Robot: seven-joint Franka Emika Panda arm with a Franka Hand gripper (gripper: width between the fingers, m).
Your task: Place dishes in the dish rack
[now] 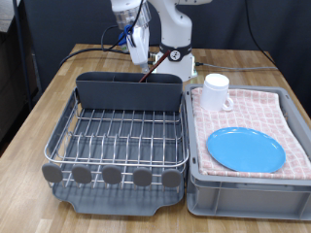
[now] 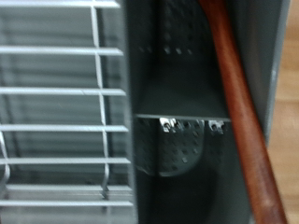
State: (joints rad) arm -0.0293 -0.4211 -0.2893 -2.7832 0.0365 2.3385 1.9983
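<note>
Claw: the arm's two-finger claw (image 1: 142,49) hangs above the far wall of the dark grey oblong plastic caddy (image 1: 129,91), toward the exterior view's top; whether its fingers are spread or pressed together cannot be told from either view, and no fingertip shows in the wrist view.
Spoon: the small reddish-brown wooden spoon (image 2: 241,112) stands slanted inside the caddy, its handle leaning against the caddy's wall; in the exterior view a dark red sliver of it shows just under the claw, at the caddy's rim.
Rack: the large silver wire-grid dish rack (image 1: 121,136) sits on its dark grey plastic tray (image 1: 117,189) on the wooden bench (image 1: 53,92); no dish stands on the wires.
Mug: the white handled mug (image 1: 215,91) stands upside down on the pink checked cloth (image 1: 248,107), at the far end of the grey tub (image 1: 248,189).
Plate: the round bright-blue plate (image 1: 246,149) lies flat on the same cloth, nearer the exterior view's bottom, apart from the mug.
Progress: by my reading the spoon is in place, the mug and plate are not.
Doing it well: I judge the claw should move straight up, clear of the slanted handle, so the spoon is not dragged or tipped out.
</note>
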